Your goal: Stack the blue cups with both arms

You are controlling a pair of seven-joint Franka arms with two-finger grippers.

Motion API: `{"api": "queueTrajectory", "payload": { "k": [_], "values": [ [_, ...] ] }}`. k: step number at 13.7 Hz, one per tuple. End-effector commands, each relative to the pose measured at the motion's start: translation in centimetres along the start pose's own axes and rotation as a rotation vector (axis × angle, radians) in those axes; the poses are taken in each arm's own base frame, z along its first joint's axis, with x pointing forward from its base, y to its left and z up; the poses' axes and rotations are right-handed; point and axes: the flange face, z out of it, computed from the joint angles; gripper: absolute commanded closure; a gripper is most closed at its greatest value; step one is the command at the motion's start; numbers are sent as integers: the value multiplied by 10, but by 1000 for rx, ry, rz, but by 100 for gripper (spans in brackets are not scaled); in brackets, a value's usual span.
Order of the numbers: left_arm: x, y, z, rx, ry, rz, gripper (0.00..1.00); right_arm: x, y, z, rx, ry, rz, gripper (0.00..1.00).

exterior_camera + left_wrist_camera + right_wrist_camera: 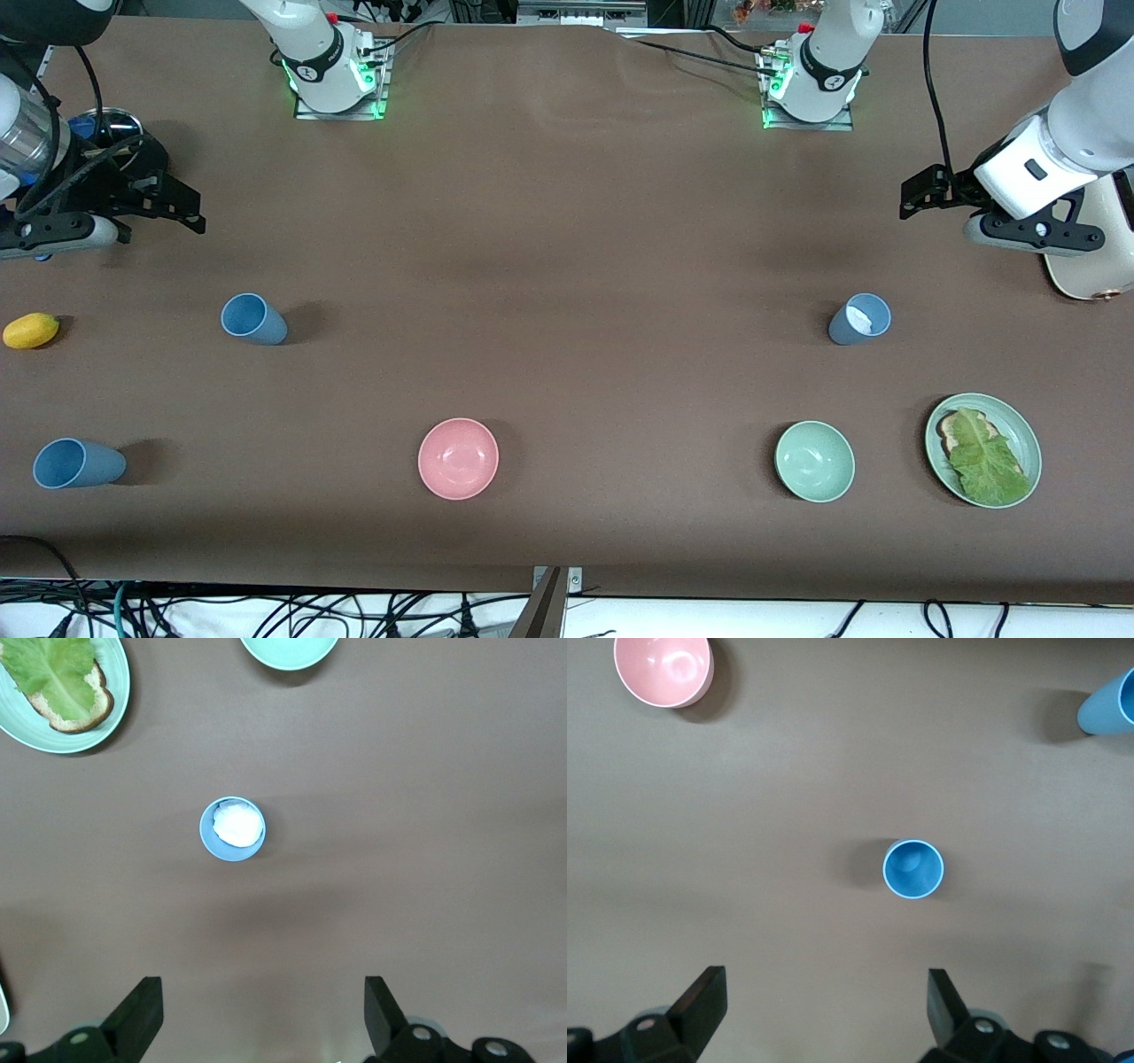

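Stacking not started yet. Big brown surface (567, 221) holds three blue cups, all apart, none inside another. From pink bowl (458, 458): one cup (253, 319) at ten o'clock, one cup (78, 463) at nine o'clock, greyer cup (859, 320) with white stuff inside at two o'clock. Left gripper (264, 1014) hangs above bare table near greyer cup, fingers wide apart, holding nothing. Right gripper (827, 1010) hangs above bare table near ten o'clock cup, fingers wide apart, holding nothing. All grabbing and stacking left.

Left gripper (263, 1014) open, empty, above bare table (425, 859). Blue cup (232, 828) with white contents upright ahead of its fingertips, untouched.
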Motion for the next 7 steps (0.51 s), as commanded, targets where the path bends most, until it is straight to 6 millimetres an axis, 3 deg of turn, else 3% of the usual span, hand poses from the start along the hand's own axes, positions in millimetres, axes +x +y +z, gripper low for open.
{"api": "queueTrajectory", "payload": {
  "k": [1, 7],
  "values": [
    [0, 2, -5, -18, -5, 11, 0, 4, 0, -6, -6, 3, 7, 0],
    [0, 1, -5, -17, -8, 8, 0, 6, 1, -5, -8, -5, -7, 0]
  ]
}}
